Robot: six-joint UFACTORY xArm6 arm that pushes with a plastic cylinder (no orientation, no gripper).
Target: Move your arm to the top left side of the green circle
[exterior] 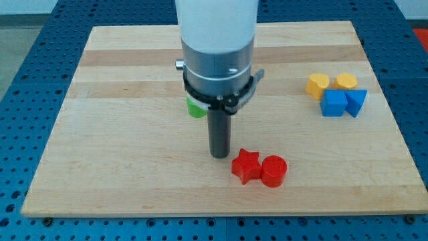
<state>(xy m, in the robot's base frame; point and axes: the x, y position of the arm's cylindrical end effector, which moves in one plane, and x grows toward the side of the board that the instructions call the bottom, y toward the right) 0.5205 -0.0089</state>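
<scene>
The green circle (196, 108) sits near the board's middle, mostly hidden behind the arm's grey collar; only its left edge shows. My tip (220, 155) rests on the board below and slightly right of the green circle. A red star (246, 165) lies just right of my tip, close to it, with a red cylinder (273, 171) touching the star's right side.
At the view's right, two yellow blocks (318, 85) (346, 82) sit side by side above a blue cube (333, 104) and a blue triangular block (356, 102). The wooden board (120, 154) lies on a blue perforated table. The arm's white body hides the top middle.
</scene>
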